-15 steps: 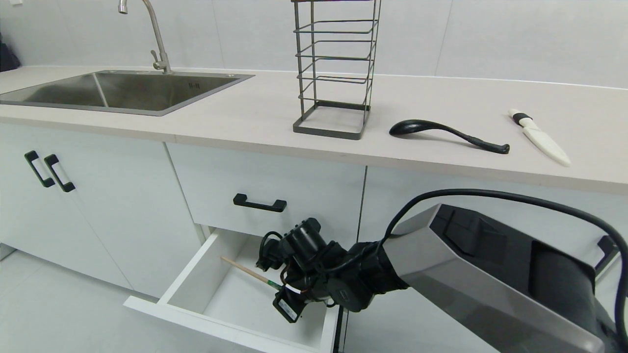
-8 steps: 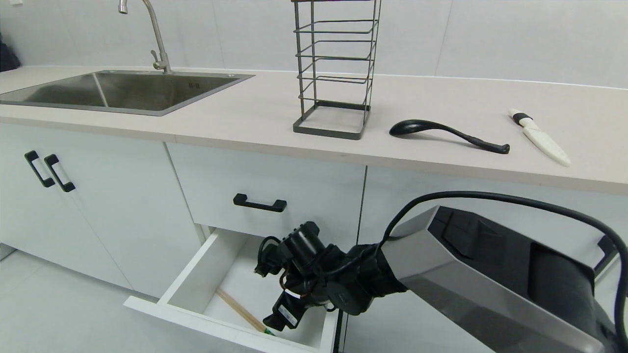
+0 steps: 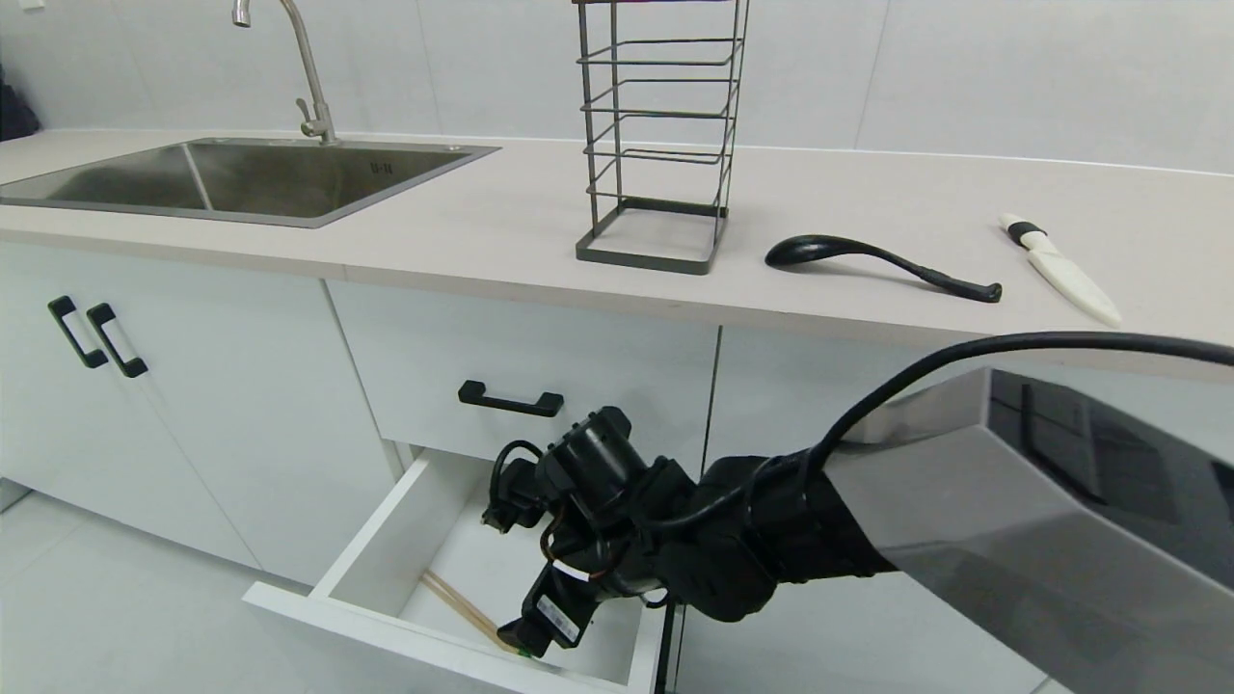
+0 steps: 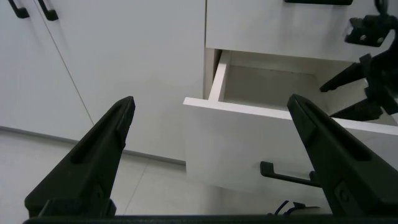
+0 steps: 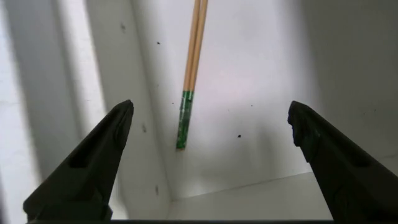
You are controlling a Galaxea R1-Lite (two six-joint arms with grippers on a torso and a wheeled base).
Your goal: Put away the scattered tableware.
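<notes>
Here the chopsticks [image 5: 191,74] lie flat on the floor of the open drawer [image 3: 381,540], the right gripper [image 5: 209,112] just above them, spread wide and empty. The left gripper [image 4: 210,102], equally wide open, holds nothing, facing the drawer's front. A black ladle [image 3: 872,260] and white knife [image 3: 1059,268] lie on the countertop [image 3: 482,222].

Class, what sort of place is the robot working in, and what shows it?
Probably a kitchen: a steel sink with tap in the countertop, an open drawer below, a black ladle and knife.
</notes>
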